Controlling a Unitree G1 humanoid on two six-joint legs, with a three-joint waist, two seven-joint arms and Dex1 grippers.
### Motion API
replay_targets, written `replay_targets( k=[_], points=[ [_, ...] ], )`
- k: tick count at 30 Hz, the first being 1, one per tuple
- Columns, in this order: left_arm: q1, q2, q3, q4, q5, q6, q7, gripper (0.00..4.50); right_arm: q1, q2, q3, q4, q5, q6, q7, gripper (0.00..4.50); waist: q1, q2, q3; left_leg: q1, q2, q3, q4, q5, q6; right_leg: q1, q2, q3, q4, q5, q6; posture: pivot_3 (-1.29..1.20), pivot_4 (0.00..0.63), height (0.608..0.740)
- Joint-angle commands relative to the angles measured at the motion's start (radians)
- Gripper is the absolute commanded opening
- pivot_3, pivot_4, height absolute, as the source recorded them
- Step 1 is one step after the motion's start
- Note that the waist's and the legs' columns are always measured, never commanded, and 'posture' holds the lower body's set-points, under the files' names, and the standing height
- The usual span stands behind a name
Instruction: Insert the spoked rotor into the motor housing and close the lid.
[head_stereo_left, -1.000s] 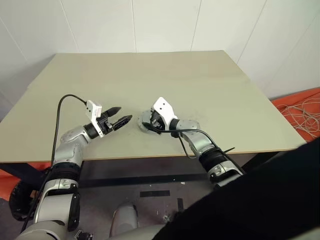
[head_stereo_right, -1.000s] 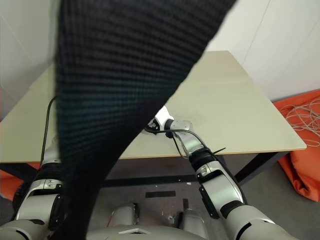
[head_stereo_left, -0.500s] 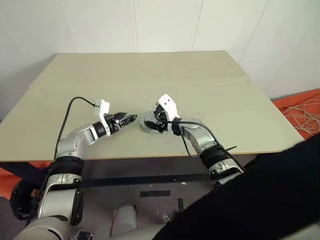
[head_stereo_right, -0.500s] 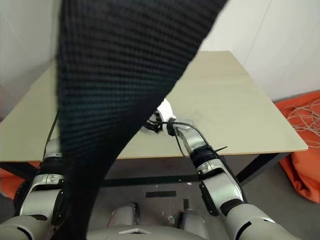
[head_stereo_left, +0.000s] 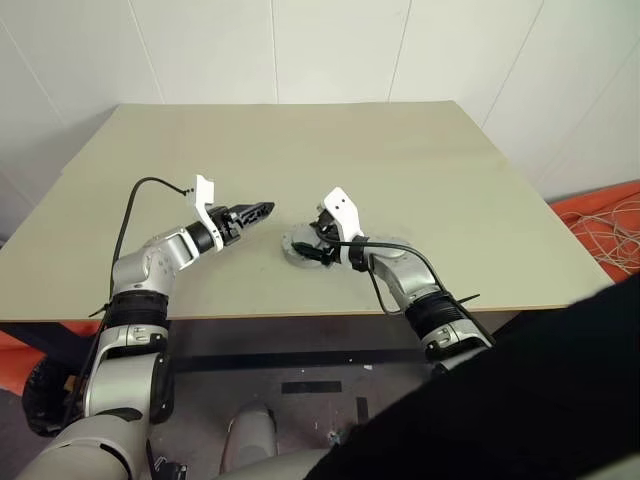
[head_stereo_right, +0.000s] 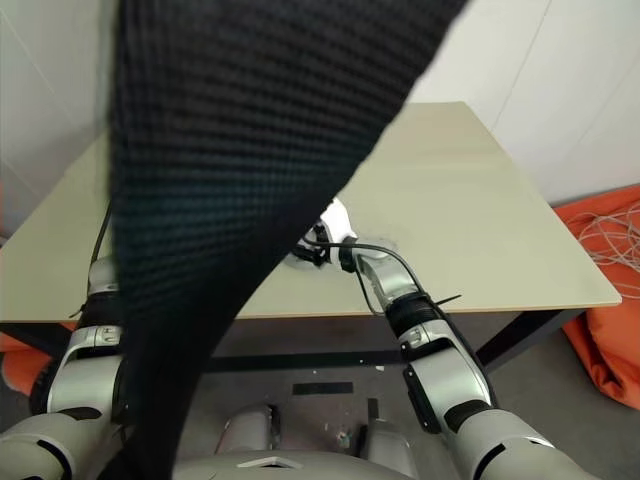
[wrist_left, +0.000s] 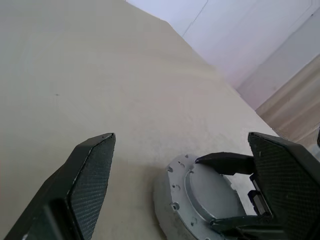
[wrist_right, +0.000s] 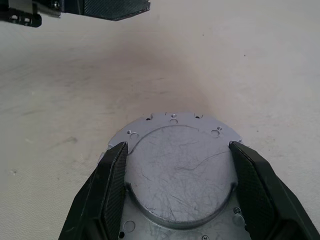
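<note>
left end effector (head_stereo_left: 262, 209) risen; right end effector (wrist_right: 177, 165) straddles lid (wrist_right: 181, 185).

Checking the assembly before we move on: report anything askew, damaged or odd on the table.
Nothing stands out. The lid, silver face up, lies flat and centred on the motor housing, its face only lightly scratched. The right gripper has its jaws on either side of it; the left gripper hangs open nearby over the table.

A pale beige desk (head_stereo_left: 400, 160) carries one thing: a round silver lid (wrist_right: 182, 172), domed face up, near its front edge.
</note>
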Motion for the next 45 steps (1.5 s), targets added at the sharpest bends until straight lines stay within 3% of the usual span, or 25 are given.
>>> replay_targets(
  k=[1,16,24,27,38,39,45],
  points=[
    [-0.039,-0.001,0.020,0.005,-0.003,-0.044,0.002,4.50,0.039,-0.043,0.001,0.048,-0.045,0.013,-0.030,3.11,0.000,0.000,0.000,0.000,0.000,0.000,-0.001,0.000,0.000,0.000,0.000,0.000,-0.001,0.000,0.000,0.00,0.000,0.740],
    [0.003,0.007,-0.068,-0.076,-0.005,-0.020,-0.132,4.50,0.038,-0.044,-0.006,0.069,-0.052,-0.017,-0.053,3.11,0.000,0.000,0.000,0.000,0.000,0.000,-0.003,0.000,0.000,0.002,0.000,0.000,-0.004,0.000,0.000,0.00,0.000,0.740],
    [-0.037,-0.029,-0.073,-0.008,0.010,-0.028,-0.098,4.50,0.034,-0.044,-0.009,0.076,-0.053,-0.029,-0.060,3.11,0.000,0.000,0.000,0.001,0.000,0.000,-0.005,0.000,0.000,0.003,0.000,0.000,-0.005,0.000,0.000,0.00,0.000,0.740],
    [-0.066,-0.046,-0.073,0.029,0.002,-0.009,-0.108,3.89,0.033,-0.047,-0.012,0.076,-0.053,-0.032,-0.063,3.11,0.000,0.000,0.000,0.001,-0.001,0.000,-0.005,0.000,0.000,0.004,0.000,0.000,-0.006,0.000,0.000,0.00,0.000,0.740],
    [-0.111,-0.066,-0.129,0.090,0.047,0.009,-0.153,0.20,0.036,-0.054,-0.024,0.067,-0.049,-0.030,-0.077,3.11,0.000,0.000,0.000,0.001,-0.001,0.000,-0.007,0.000,0.000,0.004,0.000,0.000,-0.008,0.000,0.000,0.00,0.000,0.740],
    [-0.112,-0.066,-0.143,0.110,0.075,-0.007,-0.129,0.01,0.036,-0.054,-0.025,0.066,-0.049,-0.030,-0.079,3.11,0.000,0.000,0.000,0.001,-0.001,0.000,-0.008,0.000,0.000,0.004,0.000,0.000,-0.008,0.000,0.000,0.00,0.000,0.740],
    [-0.098,-0.059,-0.232,0.184,0.208,-0.075,-0.096,0.01,0.036,-0.053,-0.031,0.064,-0.046,-0.029,-0.091,3.11,0.002,0.000,0.000,0.001,-0.002,0.000,-0.010,0.000,0.000,0.004,-0.001,-0.001,-0.010,0.000,0.000,0.00,0.000,0.740]
  ],
)
